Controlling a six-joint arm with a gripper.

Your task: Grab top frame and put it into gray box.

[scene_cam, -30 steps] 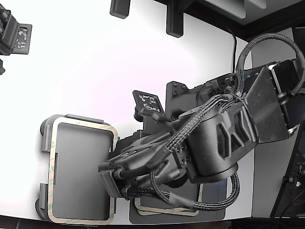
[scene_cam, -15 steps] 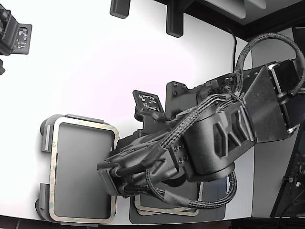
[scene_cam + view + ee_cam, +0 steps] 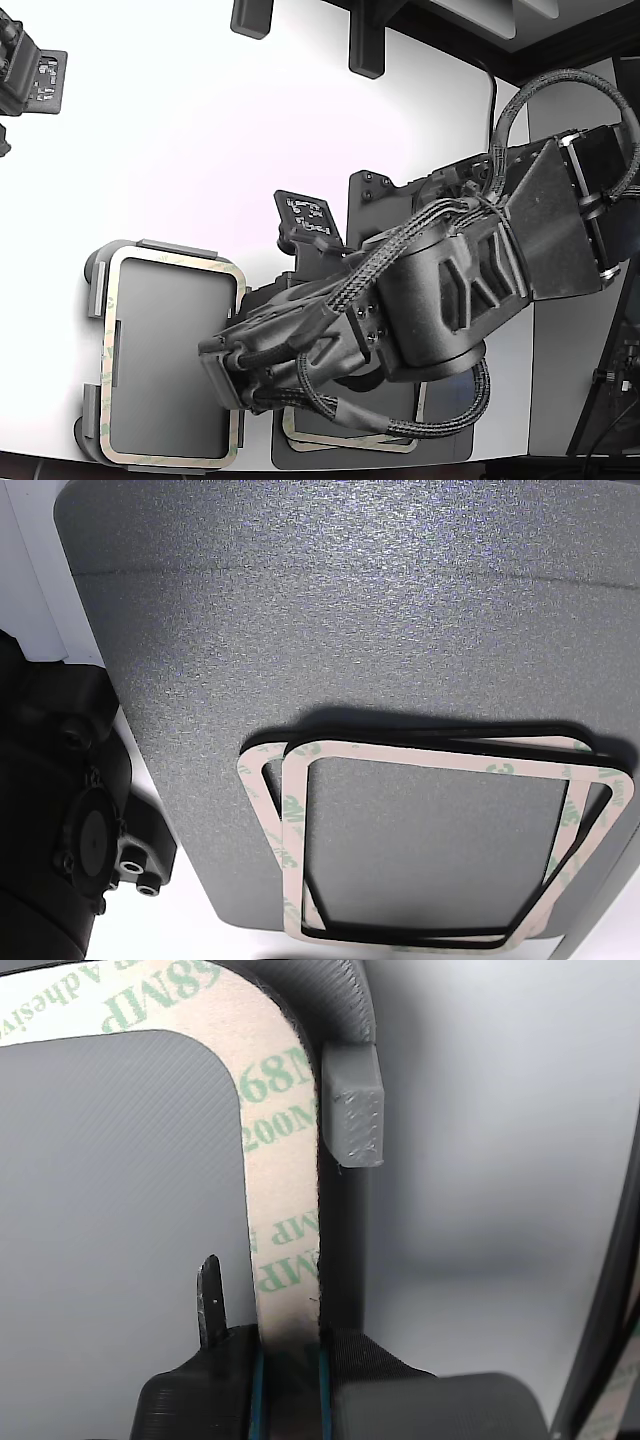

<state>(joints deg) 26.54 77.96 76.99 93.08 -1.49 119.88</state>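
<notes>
The top frame (image 3: 109, 340), thin cream-beige with green print, lies on the gray box (image 3: 94, 290) at the lower part of the exterior view's left, its open centre showing the box floor. My gripper (image 3: 222, 376) sits at the frame's long side nearest the arm. In the wrist view that strip of the frame (image 3: 285, 1210) runs between my black fingers, and the gripper (image 3: 290, 1370) is shut on it. The gray box's rim and a raised tab (image 3: 351, 1110) stand just beside the strip.
More frames (image 3: 292, 820) lie stacked on a darker gray flat sheet (image 3: 350, 630); in the exterior view that stack (image 3: 350, 441) is mostly hidden under the arm. Black fixtures (image 3: 30, 75) stand on the white table's far side.
The arm and gripper have shifted slightly toward the exterior view's left, over the gray box. The frame stays gripped.
</notes>
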